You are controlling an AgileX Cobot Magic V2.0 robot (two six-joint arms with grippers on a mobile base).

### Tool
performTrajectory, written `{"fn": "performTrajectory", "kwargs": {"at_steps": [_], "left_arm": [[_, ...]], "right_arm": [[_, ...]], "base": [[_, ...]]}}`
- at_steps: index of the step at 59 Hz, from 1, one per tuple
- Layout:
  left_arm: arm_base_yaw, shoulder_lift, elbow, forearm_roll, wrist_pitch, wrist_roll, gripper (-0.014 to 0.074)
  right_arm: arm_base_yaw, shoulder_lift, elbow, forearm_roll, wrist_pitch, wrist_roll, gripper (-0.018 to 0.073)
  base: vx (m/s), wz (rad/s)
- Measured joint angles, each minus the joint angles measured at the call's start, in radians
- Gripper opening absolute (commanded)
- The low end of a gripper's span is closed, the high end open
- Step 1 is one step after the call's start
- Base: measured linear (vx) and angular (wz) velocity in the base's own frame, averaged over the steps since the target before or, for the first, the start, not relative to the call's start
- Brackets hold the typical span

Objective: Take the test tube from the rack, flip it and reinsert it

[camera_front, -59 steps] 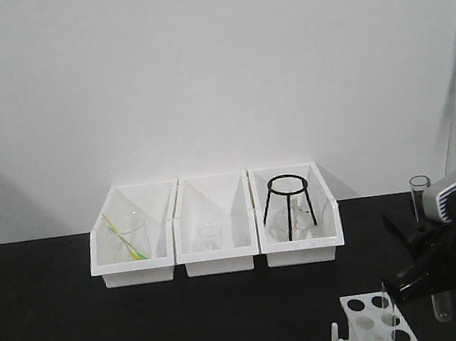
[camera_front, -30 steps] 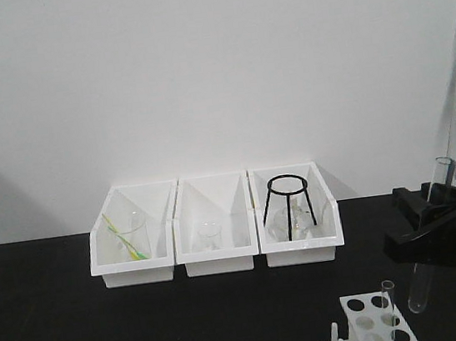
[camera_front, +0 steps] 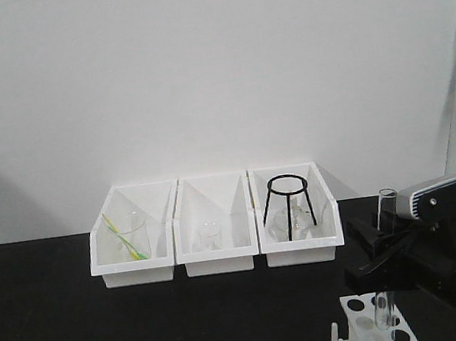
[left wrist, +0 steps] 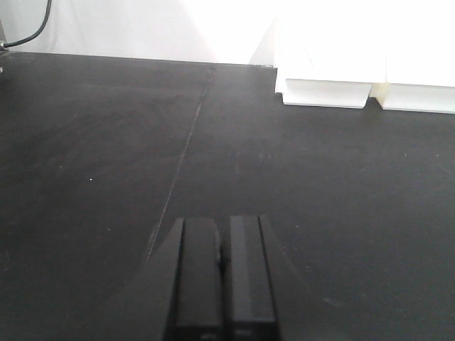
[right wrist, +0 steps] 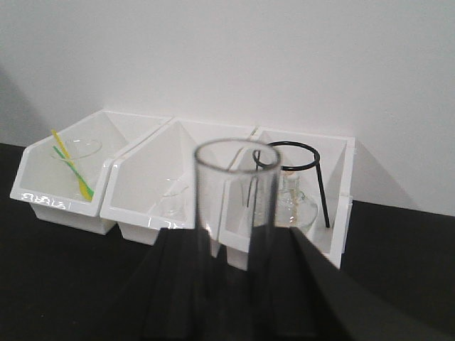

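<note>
Black table (camera_front: 64,327), rack (camera_front: 368,326) near right; my right gripper (camera_front: 383,261) pinches the test tube (camera_front: 387,207) over it; left gripper (left wrist: 222,284) pressed together.

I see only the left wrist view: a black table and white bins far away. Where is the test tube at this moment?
Observer: The right tool holds the test tube, shut on it.
Operator: Which end is up?
Observer: The open end. The right wrist view looks across its round rim.
Operator: And where is the rack?
Observer: In the front view the rack shows just below the right tool, at the bottom right of the picture. I cannot tell whether the tube's lower end has entered it.
</note>
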State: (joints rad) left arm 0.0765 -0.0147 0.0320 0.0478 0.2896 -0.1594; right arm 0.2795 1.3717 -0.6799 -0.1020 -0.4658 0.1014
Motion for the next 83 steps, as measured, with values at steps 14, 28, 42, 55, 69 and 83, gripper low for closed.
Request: {"fn": "performTrajectory", "kwargs": {"at_steps": [14,28,42,55,69,83], "left_arm": [[0.000,0.000,0.000,0.000,0.000,0.000,-0.0006],[0.000,0.000,0.000,0.000,0.000,0.000,-0.0006],[0.000,0.000,0.000,0.000,0.000,0.000,-0.0006],[0.000,0.000,0.000,0.000,0.000,0.000,-0.0006],[0.000,0.000,0.000,0.000,0.000,0.000,-0.0006],[0.000,0.000,0.000,0.000,0.000,0.000,-0.0006]], "right_arm": [[0.000,0.016,0.143,-0.002,-0.231,0.000,0.0103],[0.000,0.029,0.177,-0.014,-0.283,0.002,0.0103],[0.000,0.083,0.186,-0.085,-0.289,0.026,0.0103],[0.000,0.193,0.280,-0.071,-0.454,0.027,0.0104],[0.000,0.301,0.307,-0.069,-0.577,0.027,0.0127],[0.000,0.327,0.308,-0.070,-0.594,0.027,0.0305]], "base": [[0.00,0.00],[0.00,0.00],[0.00,0.00],[0.00,0.00],[0.00,0.00],[0.00,0.00]]}}
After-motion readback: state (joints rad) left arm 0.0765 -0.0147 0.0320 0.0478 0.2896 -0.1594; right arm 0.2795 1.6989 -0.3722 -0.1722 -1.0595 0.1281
